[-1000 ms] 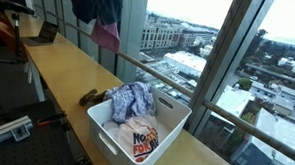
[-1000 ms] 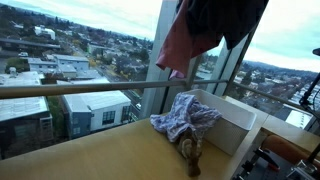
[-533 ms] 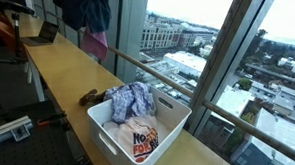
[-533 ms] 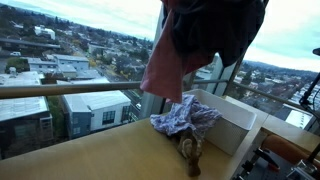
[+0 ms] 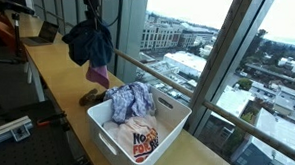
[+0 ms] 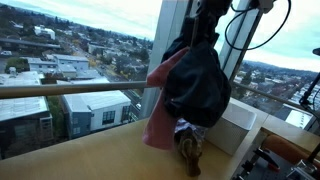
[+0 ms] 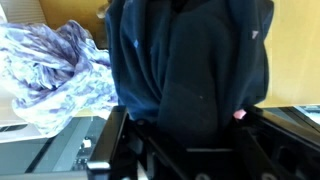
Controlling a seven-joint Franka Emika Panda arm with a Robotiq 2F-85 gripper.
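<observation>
The tool [image 6: 208, 22] is clamped on a dark garment [image 5: 89, 42], which hangs with a pink cloth [image 6: 160, 115] above the worktop [image 5: 57, 76], beside the white bin [image 5: 175, 124]

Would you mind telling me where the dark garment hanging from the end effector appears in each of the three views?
In an exterior view: the dark garment hangs upper left, above the counter.
In an exterior view: it fills the centre right.
Wrist view: it covers the middle and right.
Shared landmark: the patterned cloth draped on the white bin.
</observation>
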